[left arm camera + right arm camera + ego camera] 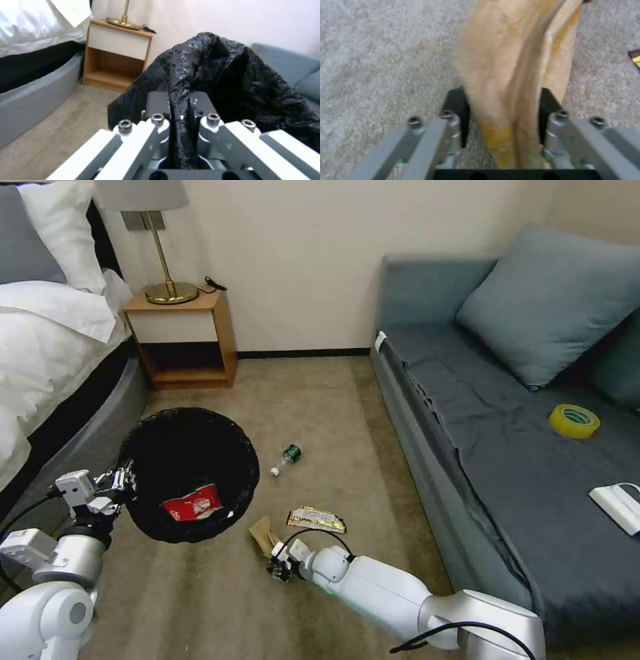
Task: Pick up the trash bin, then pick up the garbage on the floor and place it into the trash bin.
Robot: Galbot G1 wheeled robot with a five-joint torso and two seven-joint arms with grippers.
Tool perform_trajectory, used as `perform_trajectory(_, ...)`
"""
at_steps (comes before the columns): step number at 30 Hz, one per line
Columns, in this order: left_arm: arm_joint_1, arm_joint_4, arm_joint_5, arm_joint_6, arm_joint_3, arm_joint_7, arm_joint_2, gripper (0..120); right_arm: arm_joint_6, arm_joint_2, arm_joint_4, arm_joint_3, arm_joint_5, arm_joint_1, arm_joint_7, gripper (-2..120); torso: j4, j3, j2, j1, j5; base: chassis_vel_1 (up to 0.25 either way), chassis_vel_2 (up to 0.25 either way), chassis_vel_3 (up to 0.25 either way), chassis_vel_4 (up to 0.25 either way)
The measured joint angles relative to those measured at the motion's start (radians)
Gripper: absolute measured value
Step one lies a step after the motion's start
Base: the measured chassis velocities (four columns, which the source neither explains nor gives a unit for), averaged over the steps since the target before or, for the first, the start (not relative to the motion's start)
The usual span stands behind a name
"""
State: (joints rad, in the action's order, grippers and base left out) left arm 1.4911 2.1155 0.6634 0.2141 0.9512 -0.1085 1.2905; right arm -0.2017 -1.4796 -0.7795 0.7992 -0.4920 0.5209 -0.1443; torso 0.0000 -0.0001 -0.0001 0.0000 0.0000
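Trash bin [190, 473] sits low by the bed [47, 347], out in front of the nightstand [183, 337], held at its near-left rim by the left gripper [122, 481], which is pinched on the black liner; the left wrist view shows a fold of bag [213, 72] clamped between the closed jaws. I can't tell whether the bin is lifted or resting on the carpet [320, 400]. Red-and-white carton [192, 505] is already inside. Three pieces are still on the floor: brown paper [263, 533], snack wrapper [317, 519] just beside it, and the small bottle [287, 458] further out toward the back wall. Step in hand looks like piece two: the right gripper [280, 568] is down at the carpet on the near end of the brown paper, and the right wrist view shows the paper [516, 75] running between the two pads [456, 107], jaws partly apart and straddling it, contact on both sides unclear, so not a confirmed pinch. Next move, as I read it: close fully on the paper, lift clear of the carpet, swing left over the bin mouth and release. Risk: the paper is limp and may slip or drag the wrapper. Tape roll [573, 421] and white box [617, 507] on the sofa are not targets.
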Motion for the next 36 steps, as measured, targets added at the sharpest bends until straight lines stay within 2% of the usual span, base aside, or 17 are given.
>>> perform_trajectory(1,0.000,0.000,0.000,0.000,0.000,0.000,0.000,6,0.000,0.000,0.000,0.000,0.000,0.000,0.000,32,0.0000,0.000,0.000,0.000,0.0000,0.000,0.000,0.000,0.000)
perform_trajectory(5,0.004,0.001,-0.005,0.000,0.002,0.001,0.001,6,0.017,0.001,-0.016,-0.019,-0.001,0.009,0.010,12,0.0001,0.000,0.000,0.000,0.0000,0.000,0.000,0.000,0.000)
perform_trajectory(6,0.004,0.001,-0.005,0.000,0.002,0.001,0.001,6,0.017,0.001,-0.016,-0.019,-0.001,0.009,0.010,12,0.0001,0.000,0.000,0.000,0.0000,0.000,0.000,0.000,0.000)
perform_trajectory(9,0.013,0.000,-0.008,-0.001,0.009,0.001,0.000,6,0.042,0.007,-0.030,-0.038,-0.001,0.016,0.014,0,0.0001,0.000,0.000,0.000,0.0001,0.000,0.000,0.000,0.000)
perform_trajectory(22,0.032,-0.051,-0.002,-0.014,0.038,-0.002,-0.008,6,0.047,0.088,-0.170,-0.106,-0.024,0.021,0.064,0,0.0001,0.000,0.000,0.000,0.0003,0.000,0.000,0.000,0.000)
perform_trajectory(24,0.035,-0.093,0.002,-0.020,0.040,-0.002,-0.003,6,0.027,0.159,-0.321,-0.178,-0.052,0.023,0.113,0,0.0000,0.000,0.000,0.000,0.0001,0.000,0.000,0.000,0.000)
perform_trajectory(26,0.035,-0.100,0.002,-0.021,0.040,-0.001,-0.003,6,0.021,0.175,-0.361,-0.196,-0.058,0.023,0.125,0,0.0001,0.000,0.000,0.000,0.0002,0.000,0.000,0.000,0.000)
perform_trajectory(30,0.032,-0.129,0.002,-0.022,0.036,0.002,-0.002,6,0.006,0.296,-0.579,-0.275,-0.089,0.024,0.171,0,0.0001,0.000,0.000,0.000,0.0001,0.000,0.000,0.000,0.000)
perform_trajectory(32,0.031,-0.131,0.002,-0.022,0.034,0.002,-0.002,6,0.003,0.310,-0.597,-0.281,-0.093,0.024,0.176,0,0.0001,0.000,0.000,0.000,0.0003,0.000,0.000,0.000,0.000)
perform_trajectory(34,0.026,-0.143,0.003,-0.023,0.027,0.002,-0.005,6,0.000,0.392,-0.684,-0.302,-0.121,0.020,0.200,0,-0.0002,0.000,0.000,0.000,0.0003,0.000,0.000,0.000,0.000)
perform_trajectory(36,0.025,-0.143,0.003,-0.023,0.026,0.002,-0.005,6,-0.001,0.398,-0.691,-0.304,-0.124,0.020,0.202,0,-0.0002,0.000,0.000,0.000,0.0003,0.000,0.000,0.000,0.000)
